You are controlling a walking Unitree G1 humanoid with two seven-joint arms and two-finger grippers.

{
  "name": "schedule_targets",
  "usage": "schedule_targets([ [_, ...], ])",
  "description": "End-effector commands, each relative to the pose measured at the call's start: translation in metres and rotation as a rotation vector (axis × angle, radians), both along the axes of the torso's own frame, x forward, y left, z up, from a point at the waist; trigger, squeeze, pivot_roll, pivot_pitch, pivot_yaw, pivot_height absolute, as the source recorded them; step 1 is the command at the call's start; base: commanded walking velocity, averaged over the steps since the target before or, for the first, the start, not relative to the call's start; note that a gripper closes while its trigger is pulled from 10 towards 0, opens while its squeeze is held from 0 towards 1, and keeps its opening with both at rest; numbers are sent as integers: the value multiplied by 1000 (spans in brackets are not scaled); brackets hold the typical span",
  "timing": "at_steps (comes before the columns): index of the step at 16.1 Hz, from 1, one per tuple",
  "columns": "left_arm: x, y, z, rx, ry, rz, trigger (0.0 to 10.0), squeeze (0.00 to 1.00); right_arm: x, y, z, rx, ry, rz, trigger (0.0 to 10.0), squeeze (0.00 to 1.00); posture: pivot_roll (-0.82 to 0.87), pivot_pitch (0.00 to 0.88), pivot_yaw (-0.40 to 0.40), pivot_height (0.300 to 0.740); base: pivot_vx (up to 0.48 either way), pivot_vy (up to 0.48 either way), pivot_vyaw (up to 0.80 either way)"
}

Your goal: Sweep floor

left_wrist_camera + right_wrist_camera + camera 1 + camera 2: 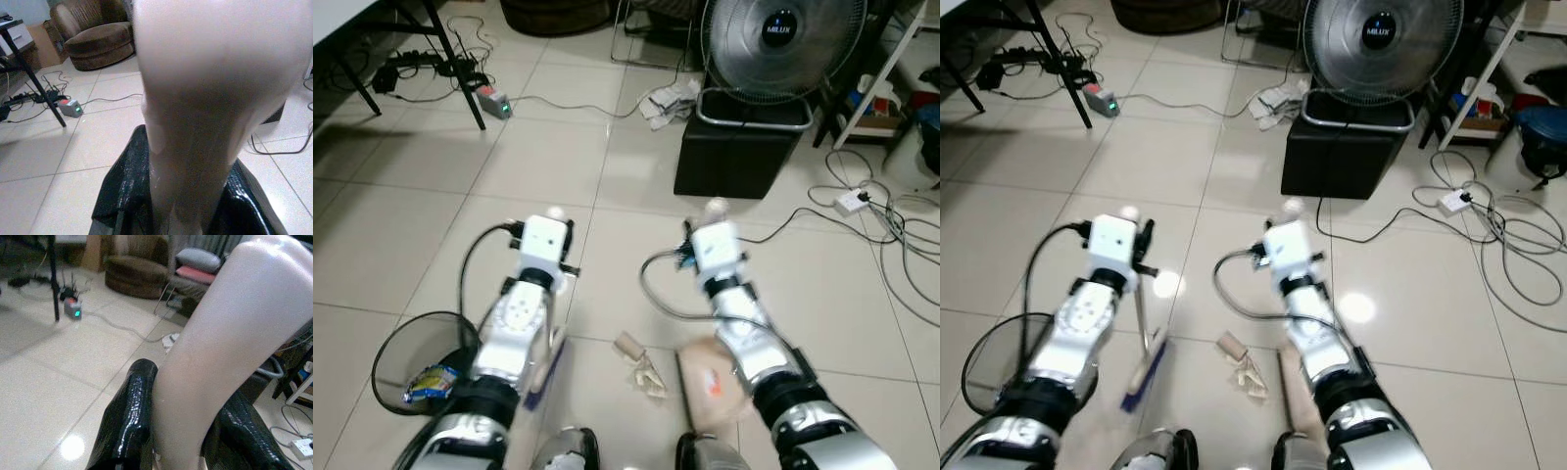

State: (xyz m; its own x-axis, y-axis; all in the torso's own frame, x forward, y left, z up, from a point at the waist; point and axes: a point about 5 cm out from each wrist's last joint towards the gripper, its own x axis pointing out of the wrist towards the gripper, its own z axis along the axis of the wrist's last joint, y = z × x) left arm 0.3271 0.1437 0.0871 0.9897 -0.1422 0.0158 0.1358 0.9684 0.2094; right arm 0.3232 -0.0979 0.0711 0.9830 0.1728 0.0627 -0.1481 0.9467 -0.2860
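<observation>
Wastebasket [396, 357] left, scraps [641, 364] between the arms, fan [781, 44] on box [736, 152] ahead.

A big fan [781, 44] stands on a black box [736, 147]. White cables [891, 230] lie nearby. A brown armchair [93, 36] sits far back.

Pale cream floor tiles [401, 255], a black box [734, 157], a blue-edged brush [1144, 372], and a black mesh bin [411, 357].

Glossy tile floor [558, 166], wire-mesh bin [396, 352], metal fan grille [783, 49].
</observation>
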Motion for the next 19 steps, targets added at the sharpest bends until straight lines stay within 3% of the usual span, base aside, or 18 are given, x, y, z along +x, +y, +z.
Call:
schedule_targets([
  [1, -2, 0, -9, -28, 37, 28, 10000, 0, 3, 3, 5, 7, -29, -2, 10000, 0, 5, 179, 23, 740, 0, 0, 0],
  [4, -1, -1, -11, -104, 55, 60, 10000, 0, 3, 4, 6, 52, -35, -10, 10000, 0, -1, 169, 24, 740, 0, 0, 0],
  [5, 0, -5, -14, -209, 85, 66, 10000, 0, 5, 2, 8, 99, -43, -29, 10000, 0, -3, 159, 26, 740, 0, 0, 0],
  [8, 1, -10, -15, -366, 114, 86, 10000, 0, 5, -1, 9, 130, -47, -44, 10000, 0, -7, 152, 27, 740, 0, 0, 0],
  [10, 6, -12, -11, -514, 124, 130, 10000, 0, 5, 1, 8, 143, -41, -38, 10000, 0, -5, 147, 24, 740, 0, 0, 0],
  [14, 9, -10, -9, -590, 120, 146, 10000, 0, 6, 1, 7, 152, -32, -33, 10000, 0, -3, 148, 21, 740, 0, 0, 0],
  [18, 9, -22, -10, -617, 168, 34, 10000, 0, 5, -7, 4, 171, -18, -60, 10000, 0, -3, 149, 25, 740, 0, 0, 0],
  [19, 8, -30, -9, -598, 172, -51, 10000, 0, 5, -10, 3, 177, -17, -72, 10000, 0, -4, 147, 27, 740, 0, 0, 0],
])
